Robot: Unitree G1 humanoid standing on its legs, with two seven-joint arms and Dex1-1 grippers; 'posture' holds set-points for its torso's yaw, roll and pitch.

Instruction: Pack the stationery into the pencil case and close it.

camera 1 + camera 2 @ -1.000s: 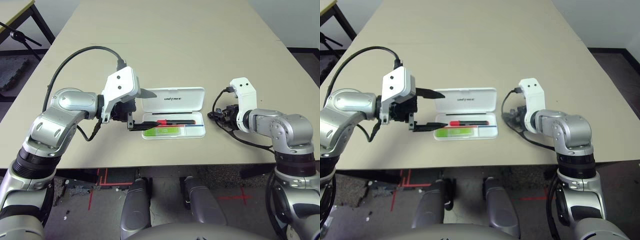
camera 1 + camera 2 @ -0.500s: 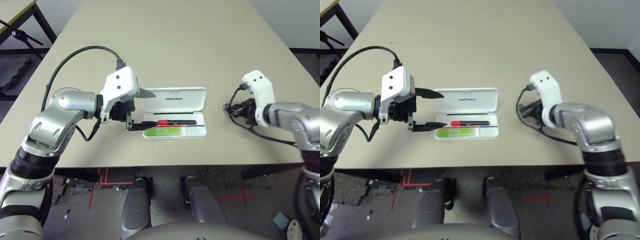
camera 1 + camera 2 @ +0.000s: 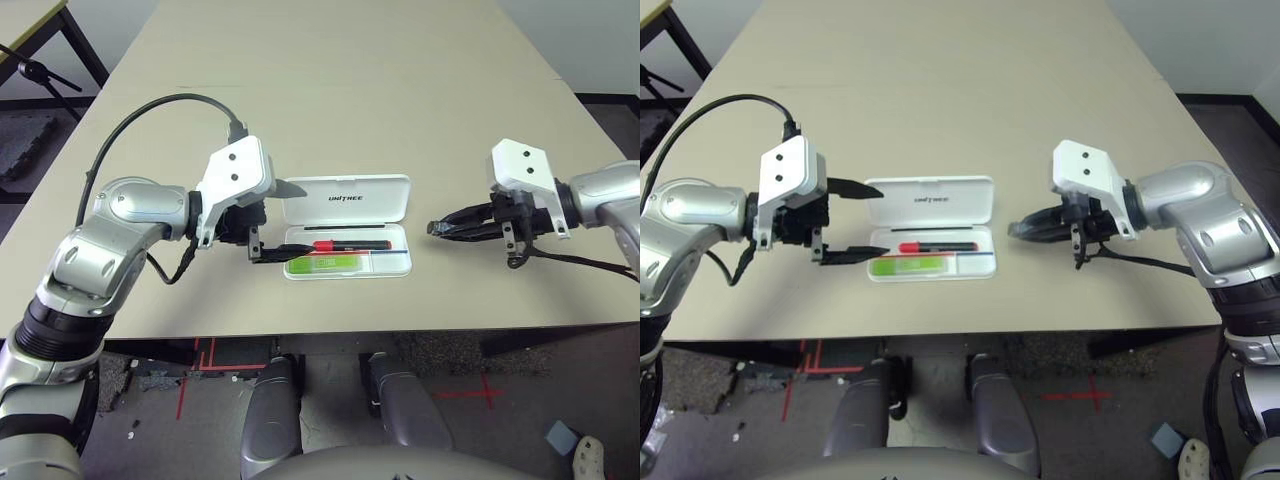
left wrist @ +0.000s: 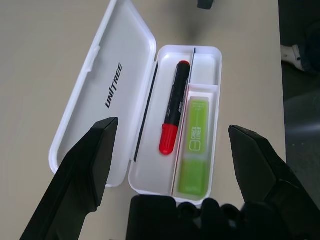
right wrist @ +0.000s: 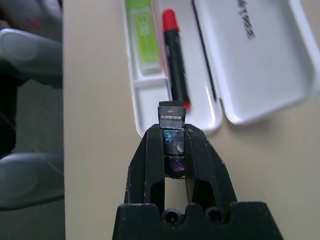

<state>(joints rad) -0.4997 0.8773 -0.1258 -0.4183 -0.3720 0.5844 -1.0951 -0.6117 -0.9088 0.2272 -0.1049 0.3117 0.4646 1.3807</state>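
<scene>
The white pencil case (image 3: 345,199) lies open at mid-table, lid flat behind the tray. In its tray lie the black marker (image 3: 335,244) with red cap and the lime-green stick (image 3: 326,262), also seen as marker (image 4: 172,120) and stick (image 4: 196,145). My left gripper (image 3: 296,222) is open at the case's left end, one finger over the lid corner, the other by the tray corner. My right gripper (image 3: 436,228) hovers just right of the case, pointing at it, shut on the tiny dark sharpener-like piece (image 5: 171,124).
The tan table (image 3: 350,90) stretches far behind the case. A black cable (image 3: 150,115) arcs over my left forearm, and another trails from the right wrist (image 3: 580,265). The table's front edge runs close below the case.
My right arm lifted and turned its wrist, so its fingers now point left at the case, shut on the dark piece. The left arm stayed in place.
</scene>
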